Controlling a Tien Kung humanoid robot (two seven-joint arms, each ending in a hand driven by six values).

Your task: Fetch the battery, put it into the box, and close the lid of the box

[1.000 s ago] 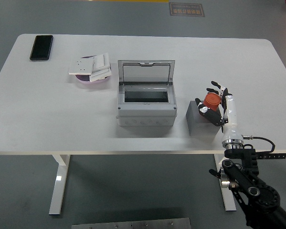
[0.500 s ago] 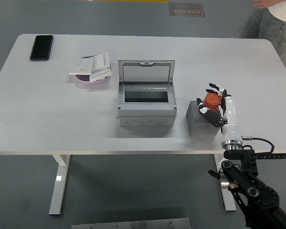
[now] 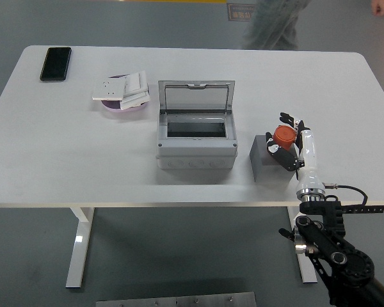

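White bench (image 3: pixel 70 166) under us, grey floor around it. We went near to far.

Nearest: our right arm came up from the lower right corner, right robot hand (image 3: pixel 287 146) at the bench's right front, fingers curled around the battery (image 3: pixel 283 135), an orange-red cylinder. We judged it clamped on the battery. The battery sat at the top of a small grey block (image 3: pixel 267 158); we could not tell whether it rested on the block or was already lifted clear. Its long axis looked roughly upright, round end toward the camera. Left robot hand was not in view.

Key relation: the box (image 3: pixel 195 139) lay to the left of the right robot hand, near but apart, with bare bench between. The next move, as we read it, was a leftward carry over the box's right wall, then a drop in.

Box: grey, lid (image 3: pixel 196 95) hinged at the far side and standing open, tilted back. The dark interior looked empty as far as we could see.

Further back left: a pink dish (image 3: pixel 123 107) held white switch plates (image 3: pixel 123 89). Far left corner: a black phone (image 3: pixel 56 63), flat.

Beyond the far edge, a person (image 3: pixel 275 24) stood, blurred, hands off the bench.
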